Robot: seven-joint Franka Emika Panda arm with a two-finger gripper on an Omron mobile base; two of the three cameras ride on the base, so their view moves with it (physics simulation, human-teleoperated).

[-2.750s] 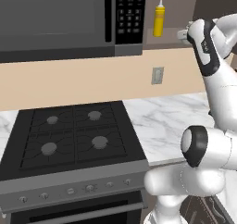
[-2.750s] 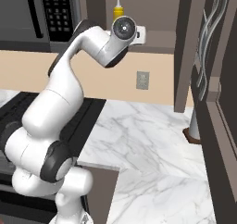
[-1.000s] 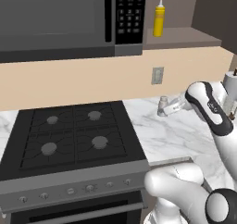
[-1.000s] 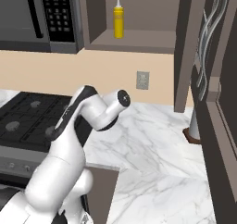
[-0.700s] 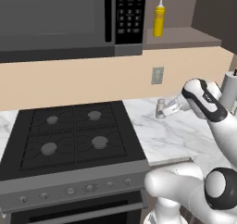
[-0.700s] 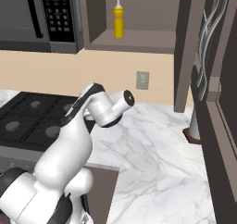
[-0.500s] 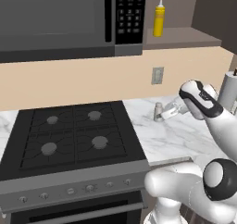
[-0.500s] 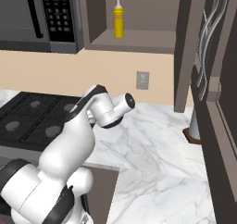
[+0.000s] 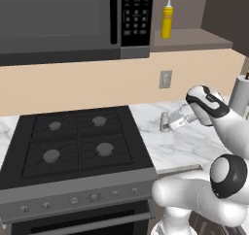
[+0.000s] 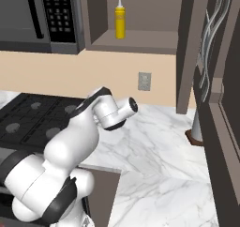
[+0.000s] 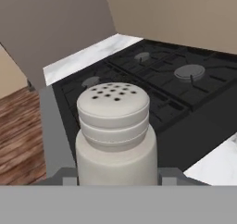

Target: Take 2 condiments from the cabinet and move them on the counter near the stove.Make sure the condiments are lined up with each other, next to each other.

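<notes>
Your gripper [image 9: 168,123] is closed around the small pale grey shaker [image 9: 166,122], low over the marble counter [image 9: 194,144] just right of the stove [image 9: 78,146]; it's light, rigid and smooth-sided, so keep hold on its lower body.

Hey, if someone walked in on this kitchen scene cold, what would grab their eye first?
Probably the pale shaker clamped in the gripper, low over the marble counter just right of the black stove. Next, the lone yellow squeeze bottle standing on the cabinet shelf beside the microwave.
</notes>
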